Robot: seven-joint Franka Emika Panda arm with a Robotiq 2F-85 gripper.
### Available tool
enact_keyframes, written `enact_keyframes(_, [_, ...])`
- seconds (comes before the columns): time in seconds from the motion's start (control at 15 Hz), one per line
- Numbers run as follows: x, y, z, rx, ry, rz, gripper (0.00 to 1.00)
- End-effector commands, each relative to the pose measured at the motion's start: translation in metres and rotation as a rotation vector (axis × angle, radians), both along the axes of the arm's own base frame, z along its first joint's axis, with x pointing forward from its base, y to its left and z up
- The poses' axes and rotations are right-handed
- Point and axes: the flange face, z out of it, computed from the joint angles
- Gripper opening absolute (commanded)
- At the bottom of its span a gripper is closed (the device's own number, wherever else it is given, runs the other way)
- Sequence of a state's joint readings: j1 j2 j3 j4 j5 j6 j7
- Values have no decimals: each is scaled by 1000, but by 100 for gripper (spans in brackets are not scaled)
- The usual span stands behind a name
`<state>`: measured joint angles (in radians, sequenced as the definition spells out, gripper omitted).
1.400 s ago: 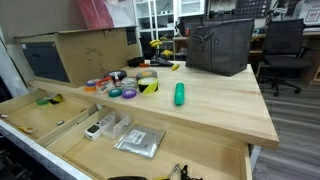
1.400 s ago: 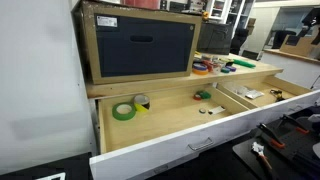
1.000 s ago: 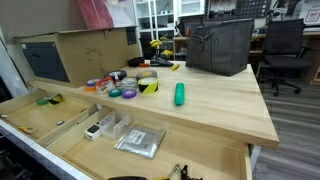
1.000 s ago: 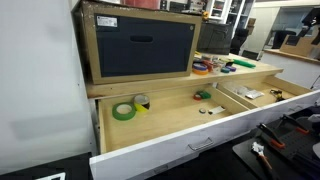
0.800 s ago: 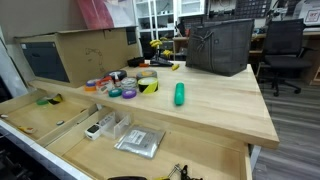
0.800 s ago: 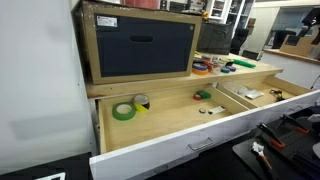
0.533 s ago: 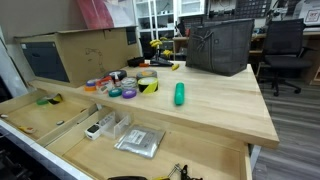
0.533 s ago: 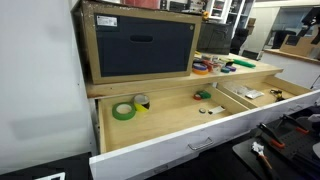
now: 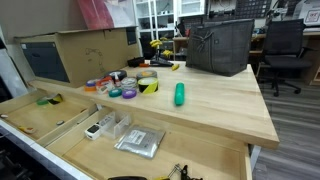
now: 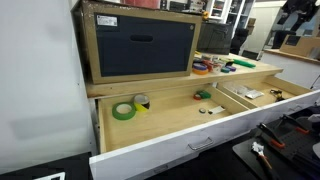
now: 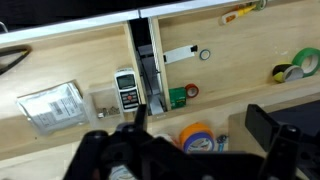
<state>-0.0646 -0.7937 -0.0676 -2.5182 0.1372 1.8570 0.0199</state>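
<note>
Counter [image 9: 220,100] of pale wood is listed first, then the pulled-out drawer [image 11: 80,55] beside it, the gripper [image 11: 200,115] held wide open and empty above, and the blue tape roll [image 11: 197,137] seen on the counter between its jaws.

Tape roll [image 11: 197,136]: a blue ring with orange showing around it, seen from above in the wrist view, lying flat on an orange tape roll with its hole facing up. Its lower part is hidden at the bottom of that view, so only the upper arc shows whole. It lies just below a small red roll [image 11: 190,90] and a green block [image 11: 177,97], apart from both, and to the right of the dark divider [image 11: 147,60].
</note>
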Motion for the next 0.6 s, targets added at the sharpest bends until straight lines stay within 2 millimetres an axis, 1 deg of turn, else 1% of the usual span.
enact_keyframes(0.0, [42,58,7,-34,8,20,100])
enact_keyframes(0.13, [60,88,6,-62,18,40,100])
enact_keyframes(0.53, [125,166,-22,-101,68,127,100])
